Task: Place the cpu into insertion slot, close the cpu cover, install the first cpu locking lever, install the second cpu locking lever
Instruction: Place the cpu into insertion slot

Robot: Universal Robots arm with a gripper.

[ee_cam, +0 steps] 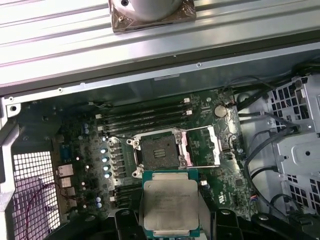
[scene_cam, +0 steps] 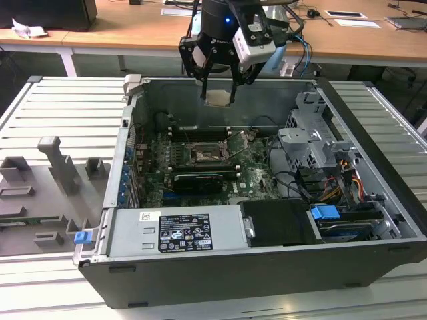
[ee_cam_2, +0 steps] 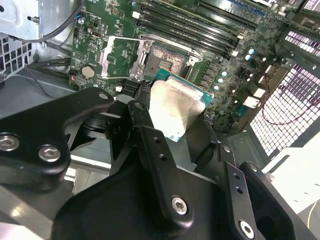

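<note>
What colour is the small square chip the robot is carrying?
The cpu is pale silvery-tan with a green rim, clearest in the first wrist view.

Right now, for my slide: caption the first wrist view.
Gripper holds cpu near open insertion slot, cpu cover flipped aside.

Cpu hanging over the open case, socket lying uncovered below.

The gripper (scene_cam: pixel 219 100) is pinching the cpu (scene_cam: pixel 218 97) between its fingers above the computer case (scene_cam: pixel 267 273), clear of the motherboard (scene_cam: pixel 257 175) lying flat inside. The insertion slot (scene_cam: pixel 203 155) is sitting mid-board, and the cpu cover (scene_cam: pixel 237 145) is standing swung open just beside it, towards the exterior view's right. The memory slots (scene_cam: pixel 200 131) are running behind the socket. The power supply (scene_cam: pixel 173 230) is lying along the near wall, and the drive cage (scene_cam: pixel 313 143) is sitting at the exterior view's right. The case is resting on a ribbed table (scene_cam: pixel 67 107), with a fixture tray (scene_cam: pixel 40 200) lying at the exterior view's left and a desk (scene_cam: pixel 133 30) standing behind.
</note>
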